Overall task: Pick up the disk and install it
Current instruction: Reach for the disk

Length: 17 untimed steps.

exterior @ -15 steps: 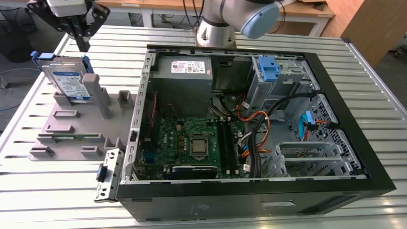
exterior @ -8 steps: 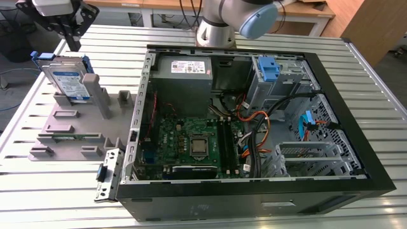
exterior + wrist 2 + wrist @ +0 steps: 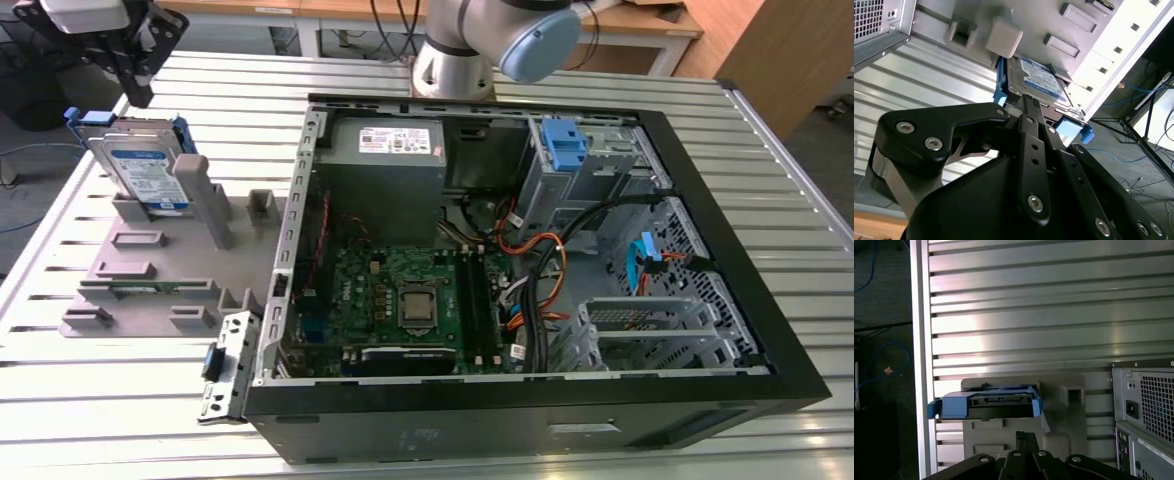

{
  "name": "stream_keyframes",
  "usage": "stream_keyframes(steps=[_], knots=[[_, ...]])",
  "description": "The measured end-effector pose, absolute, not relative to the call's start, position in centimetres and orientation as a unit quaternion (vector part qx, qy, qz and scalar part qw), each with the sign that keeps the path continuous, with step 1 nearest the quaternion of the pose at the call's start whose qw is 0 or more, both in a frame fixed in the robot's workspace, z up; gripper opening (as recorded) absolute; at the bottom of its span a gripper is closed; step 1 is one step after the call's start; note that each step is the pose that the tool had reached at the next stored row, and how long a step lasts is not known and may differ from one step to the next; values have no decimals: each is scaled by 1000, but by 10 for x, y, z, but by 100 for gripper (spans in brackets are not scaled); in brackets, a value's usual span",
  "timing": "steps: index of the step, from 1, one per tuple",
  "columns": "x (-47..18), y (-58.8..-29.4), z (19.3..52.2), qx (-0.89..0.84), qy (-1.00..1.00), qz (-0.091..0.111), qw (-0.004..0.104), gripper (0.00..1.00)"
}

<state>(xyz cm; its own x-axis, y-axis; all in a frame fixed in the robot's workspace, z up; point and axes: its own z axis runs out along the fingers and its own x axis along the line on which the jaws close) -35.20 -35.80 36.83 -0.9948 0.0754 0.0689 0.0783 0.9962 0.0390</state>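
The disk point(image 3: 142, 168), a silver drive with a white-and-blue label in a blue carrier, stands on edge in the grey holder point(image 3: 154, 275) at the exterior view's left. It appears label side in the second wrist view point(image 3: 1040, 80) and edge-on in the first wrist view point(image 3: 986, 407). My gripper point(image 3: 136, 94) hangs just above the disk's upper end, apart from it. Its black fingers come together at the tips in both wrist views point(image 3: 1027, 101) point(image 3: 1026, 437), shut with nothing between them.
The open computer case point(image 3: 747, 390) lies to the exterior view's right of the holder, with a motherboard point(image 3: 400, 300), a grey power supply point(image 3: 387, 145) and a drive bay with a blue latch point(image 3: 566, 145). Everything rests on a slatted metal table point(image 3: 134, 420).
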Motion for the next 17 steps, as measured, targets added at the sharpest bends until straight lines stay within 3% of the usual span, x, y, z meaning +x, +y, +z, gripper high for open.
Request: stream_keyframes(steps=[17], knots=[[-397,-349,361,-38,-999,-21,31,11]])
